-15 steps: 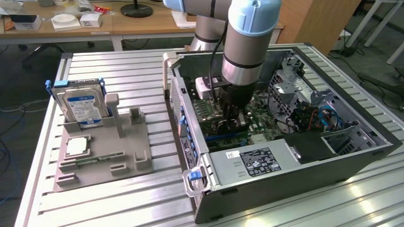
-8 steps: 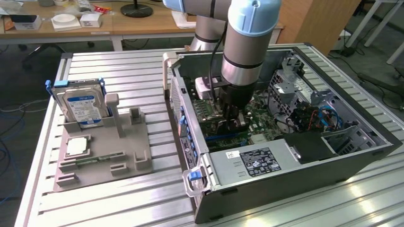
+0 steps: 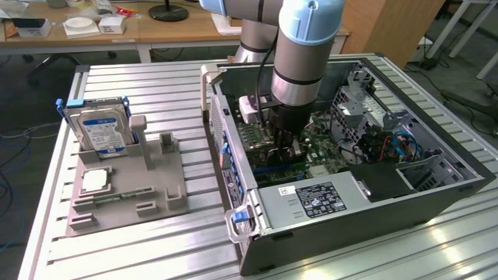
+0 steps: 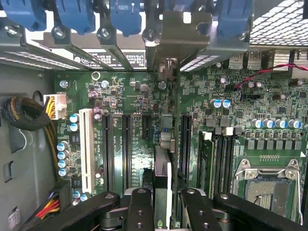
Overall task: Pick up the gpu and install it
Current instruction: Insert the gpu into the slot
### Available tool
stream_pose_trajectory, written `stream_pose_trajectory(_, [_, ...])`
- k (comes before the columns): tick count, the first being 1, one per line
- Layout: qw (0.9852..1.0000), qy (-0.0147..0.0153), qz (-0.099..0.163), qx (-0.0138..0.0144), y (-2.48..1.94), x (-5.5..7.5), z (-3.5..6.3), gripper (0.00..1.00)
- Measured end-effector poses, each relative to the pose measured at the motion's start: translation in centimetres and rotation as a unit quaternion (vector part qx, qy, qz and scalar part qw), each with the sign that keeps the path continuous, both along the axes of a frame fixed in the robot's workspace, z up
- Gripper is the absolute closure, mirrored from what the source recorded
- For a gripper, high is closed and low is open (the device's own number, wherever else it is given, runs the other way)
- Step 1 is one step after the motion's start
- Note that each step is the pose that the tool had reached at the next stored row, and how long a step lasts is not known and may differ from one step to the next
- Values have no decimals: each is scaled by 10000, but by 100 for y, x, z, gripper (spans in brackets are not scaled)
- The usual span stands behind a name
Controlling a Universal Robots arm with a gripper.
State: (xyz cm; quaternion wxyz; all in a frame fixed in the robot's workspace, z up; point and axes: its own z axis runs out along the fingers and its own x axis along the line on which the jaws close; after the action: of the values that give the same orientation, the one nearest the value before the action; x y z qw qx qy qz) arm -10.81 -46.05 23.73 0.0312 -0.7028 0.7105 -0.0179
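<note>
Your flat green circuit-board gpu (image 4: 162, 178) stands on edge over the long black expansion slots of the green motherboard (image 4: 130, 96). Whether its lower edge is seated in a slot you cannot tell. The black gripper (image 4: 162, 195) has its fingers (image 4: 140, 207) clamped on the card's two faces. All this sits inside the open black computer case (image 3: 350, 233), which lies on the ribbed aluminium table (image 3: 140, 81). At the exterior view's left, well apart from the case, a grey moulded tray (image 3: 160, 181) holds an upright silver hard drive with a blue-white label (image 3: 101, 131).
</note>
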Motion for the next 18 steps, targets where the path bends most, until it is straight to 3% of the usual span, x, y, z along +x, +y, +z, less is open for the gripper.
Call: stream_pose_trajectory(18, [10000,1,-2,0,0,23,0,73])
